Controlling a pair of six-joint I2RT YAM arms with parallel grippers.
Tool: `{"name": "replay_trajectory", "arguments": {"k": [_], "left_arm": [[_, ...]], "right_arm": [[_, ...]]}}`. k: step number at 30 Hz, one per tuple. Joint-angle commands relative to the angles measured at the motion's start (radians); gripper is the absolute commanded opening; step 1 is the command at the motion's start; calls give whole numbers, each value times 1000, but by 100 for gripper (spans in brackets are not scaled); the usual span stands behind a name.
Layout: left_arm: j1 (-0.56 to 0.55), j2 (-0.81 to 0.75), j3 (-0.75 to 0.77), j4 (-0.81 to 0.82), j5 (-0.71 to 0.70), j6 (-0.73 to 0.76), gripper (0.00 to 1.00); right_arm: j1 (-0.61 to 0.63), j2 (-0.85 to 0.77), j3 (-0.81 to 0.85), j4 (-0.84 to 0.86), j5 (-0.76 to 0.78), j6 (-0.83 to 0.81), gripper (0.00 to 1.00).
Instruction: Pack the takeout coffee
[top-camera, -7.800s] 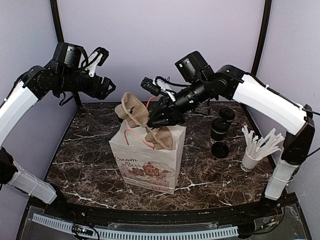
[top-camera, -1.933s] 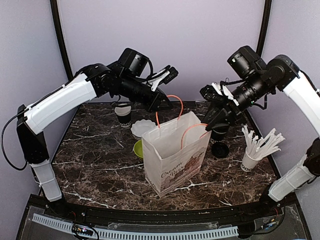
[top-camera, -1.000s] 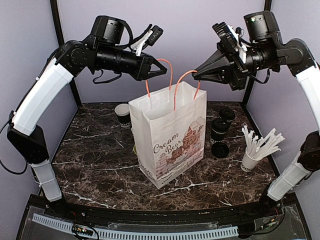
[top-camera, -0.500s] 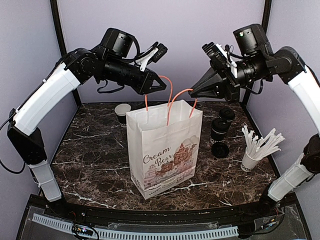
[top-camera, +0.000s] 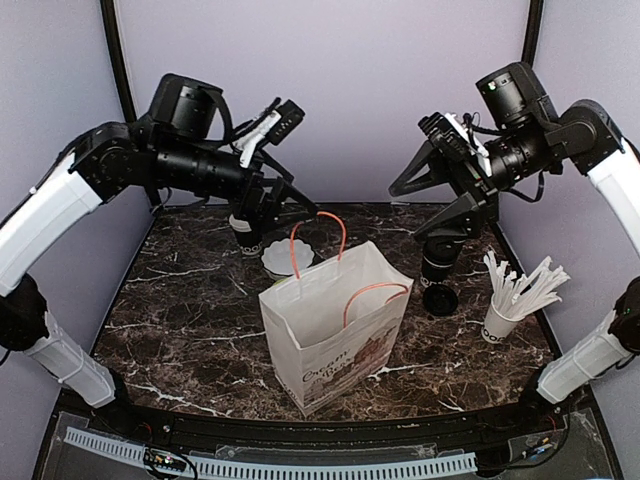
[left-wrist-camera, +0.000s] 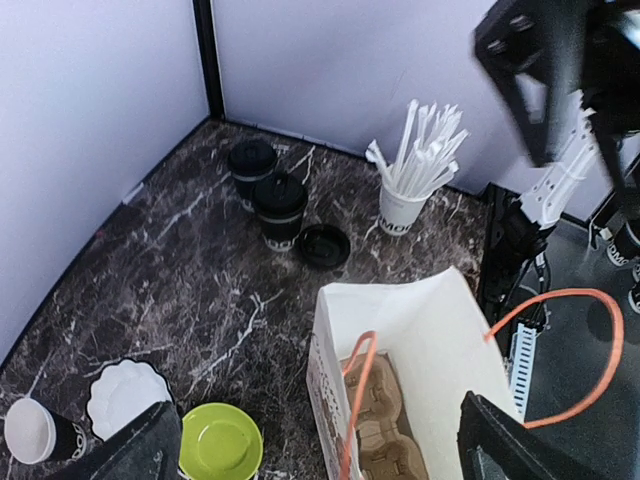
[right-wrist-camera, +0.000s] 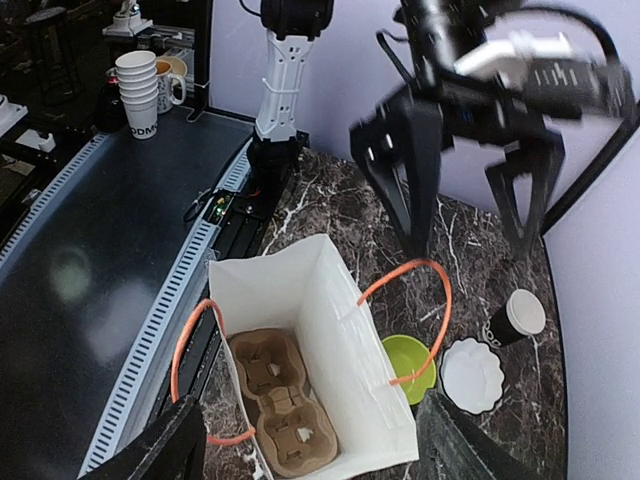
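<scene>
Top external view: left gripper (top-camera: 285, 215) and right gripper (top-camera: 408, 214) both hang spread wide, holding nothing. Below them sits a white paper bag (top-camera: 335, 330) with thin orange loops. A bumpy brown cardboard tray (right-wrist-camera: 275, 395) lies inside. At the bag's 2 o'clock, the round, black, lidded takeout coffee (left-wrist-camera: 280, 210) stands on the marble table (top-camera: 180, 330).

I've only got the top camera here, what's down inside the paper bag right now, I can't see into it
Observer: The right wrist view looks straight in. A brown cardboard cup carrier lies flat on the bottom of the bag, and its sockets are empty.
Operator: And the lidded cups? I only see part of one.
Observer: The left wrist view shows a lidded black cup with a second lidded cup just beyond it. Both are upright and nothing is gripping them. A loose lid lies flat alongside.
</scene>
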Motion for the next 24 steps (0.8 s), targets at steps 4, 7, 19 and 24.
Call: {"name": "replay_trajectory", "arguments": {"k": [4,7,19,24], "left_arm": [[-3,-167,-124,-18,14,-31,95],[-3,-204,-236,-36,-42,-36,94],[82,-239,-421,108,-131,55,96],[195,-230,-456,141,-32,74,96]], "right_arm": [[-224,17,-99,-94,97,-43,71],[-364,67,-138,-115,132,-58,70],[-479,349,-172,-115,593,-29,73],[-479,418,-150,-101,668,-89,77]]}}
